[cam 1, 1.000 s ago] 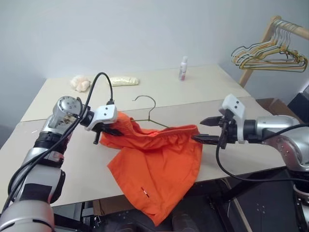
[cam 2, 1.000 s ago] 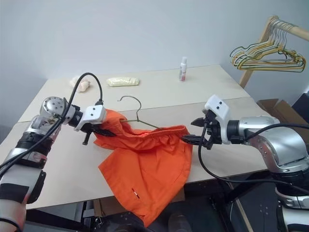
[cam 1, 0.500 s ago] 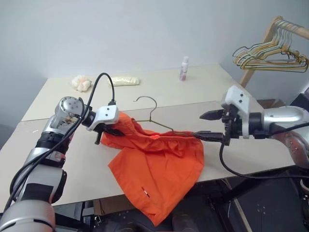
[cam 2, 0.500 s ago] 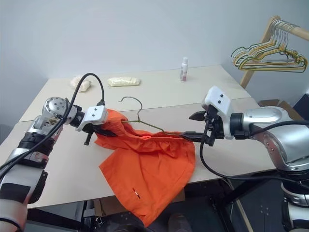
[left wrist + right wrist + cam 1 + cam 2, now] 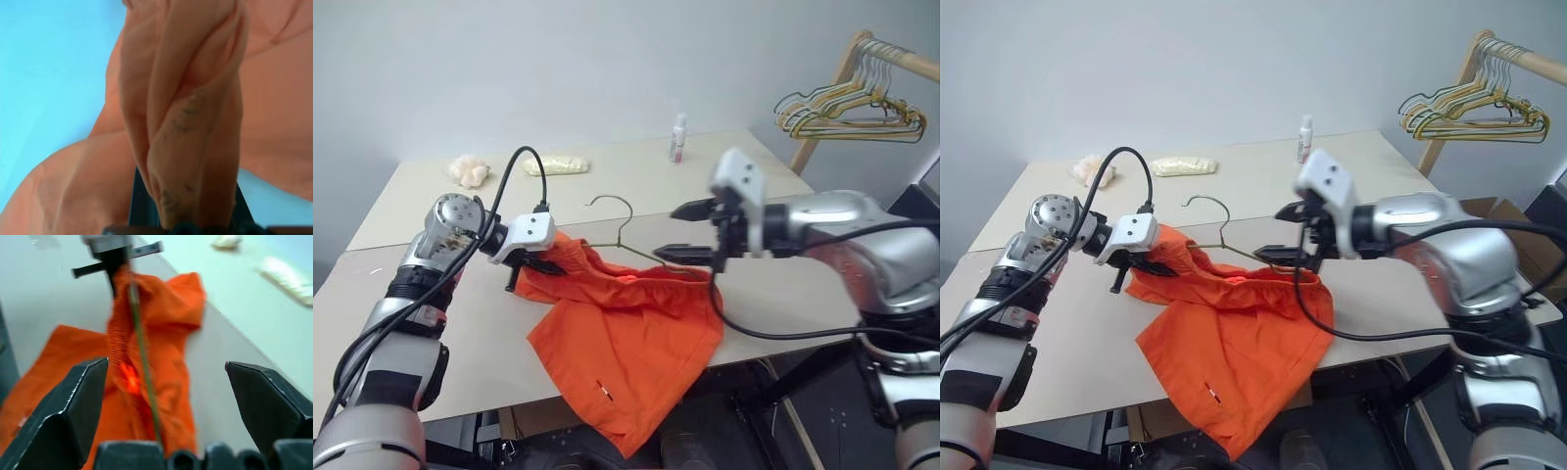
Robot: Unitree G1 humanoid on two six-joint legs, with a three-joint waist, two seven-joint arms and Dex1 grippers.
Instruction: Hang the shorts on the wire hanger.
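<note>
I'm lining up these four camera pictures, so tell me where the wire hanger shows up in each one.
Left eye view: wire hanger, hook up, mid-table, lower part in the shorts.
Right eye view: same place, hook at centre-left.
Left wrist view: I can't make it out among the orange folds.
Right wrist view: thin wire running along the shorts.
Shared landmark: the shorts' gathered waistband.

Probably a lab: bare tables [image 5: 636,181], plain wall, hanger rack [image 5: 862,83]
</note>
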